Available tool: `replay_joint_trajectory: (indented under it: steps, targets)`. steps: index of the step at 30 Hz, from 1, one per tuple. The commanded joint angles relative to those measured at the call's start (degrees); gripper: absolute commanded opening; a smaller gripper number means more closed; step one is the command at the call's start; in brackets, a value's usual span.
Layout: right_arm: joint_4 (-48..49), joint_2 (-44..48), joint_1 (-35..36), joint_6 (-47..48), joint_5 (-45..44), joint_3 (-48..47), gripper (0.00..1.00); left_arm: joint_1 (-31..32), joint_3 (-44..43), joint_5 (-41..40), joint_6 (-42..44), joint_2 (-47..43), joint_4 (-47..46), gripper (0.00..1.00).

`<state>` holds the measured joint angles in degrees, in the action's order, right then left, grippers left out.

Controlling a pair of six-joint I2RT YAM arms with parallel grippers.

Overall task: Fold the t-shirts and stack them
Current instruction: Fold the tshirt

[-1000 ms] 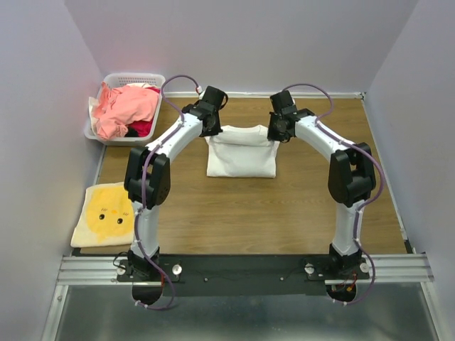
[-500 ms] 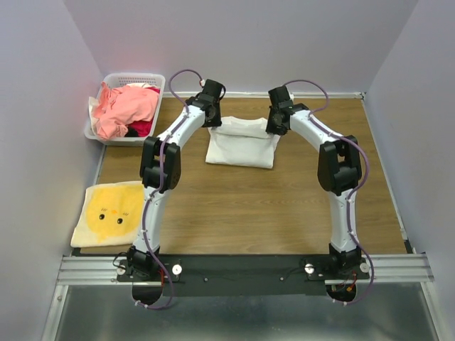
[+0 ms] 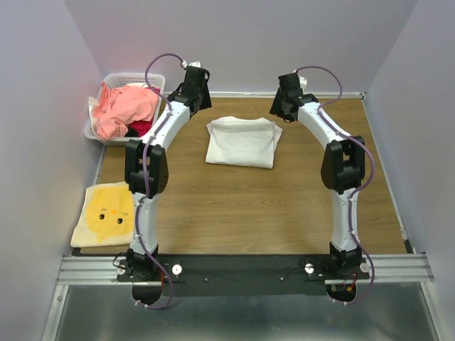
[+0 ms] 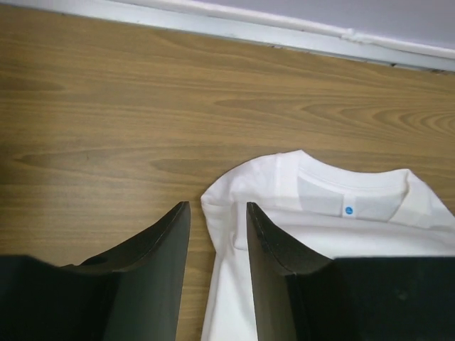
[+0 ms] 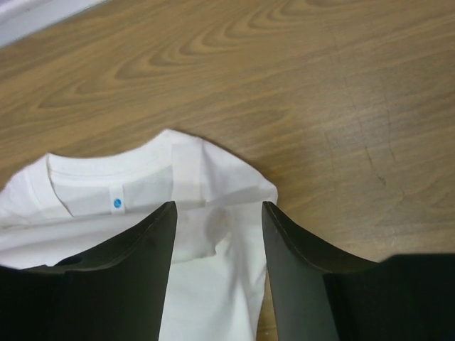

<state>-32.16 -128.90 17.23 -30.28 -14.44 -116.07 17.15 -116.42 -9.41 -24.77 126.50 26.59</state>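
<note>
A white t-shirt (image 3: pixel 242 142) lies folded on the wooden table, collar end toward the back wall. My left gripper (image 3: pixel 201 101) hovers open above its far left corner, and in the left wrist view the left gripper (image 4: pixel 217 206) has the white t-shirt's (image 4: pixel 341 213) corner beneath the gap, ungripped. My right gripper (image 3: pixel 279 106) stands open above the far right corner. The right wrist view shows the right gripper (image 5: pixel 219 204) wide over the white t-shirt (image 5: pixel 92 192), holding nothing. Salmon-pink (image 3: pixel 128 106) and red (image 3: pixel 142 128) t-shirts lie heaped in the basket.
A white lattice basket (image 3: pixel 135 77) sits at the back left corner. A folded yellow garment with a face print (image 3: pixel 106 213) lies at the front left. The back wall's white edge strip (image 4: pixel 213 21) runs just beyond the shirt.
Both grippers have opened and let go of the white t-shirt's far corners, then drawn up and back toward the wall. The shirt now lies folded flat.
</note>
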Motion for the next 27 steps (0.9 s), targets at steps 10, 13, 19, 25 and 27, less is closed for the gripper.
replay_joint_trajectory:
  steps: [10, 13, 19, 25, 27]
  targets:
    - [-0.18, 12.09, 4.29, 1.90, 2.83, 16.05, 0.59, 6.14, 11.13, 5.63, 4.91, -6.44, -2.25, 0.43]
    - [-0.18, 11.48, 4.91, 1.45, 3.97, 15.97, 0.59, 6.49, 10.08, 5.63, 4.74, -5.21, -1.19, 0.43]
    - [-0.27, 6.66, 5.18, 1.02, 6.44, 13.07, 0.59, 6.76, 4.56, 5.19, 4.29, 0.05, 2.14, 0.42]
    - [-0.27, 1.99, 5.26, 0.31, 7.14, 7.98, 0.58, 6.93, -0.39, 5.01, 3.07, 3.67, 7.51, 0.39]
    - [-0.27, 0.15, 5.18, 0.14, 7.14, 6.74, 0.58, 6.94, 1.19, 5.45, 2.89, 3.15, 6.64, 0.39]
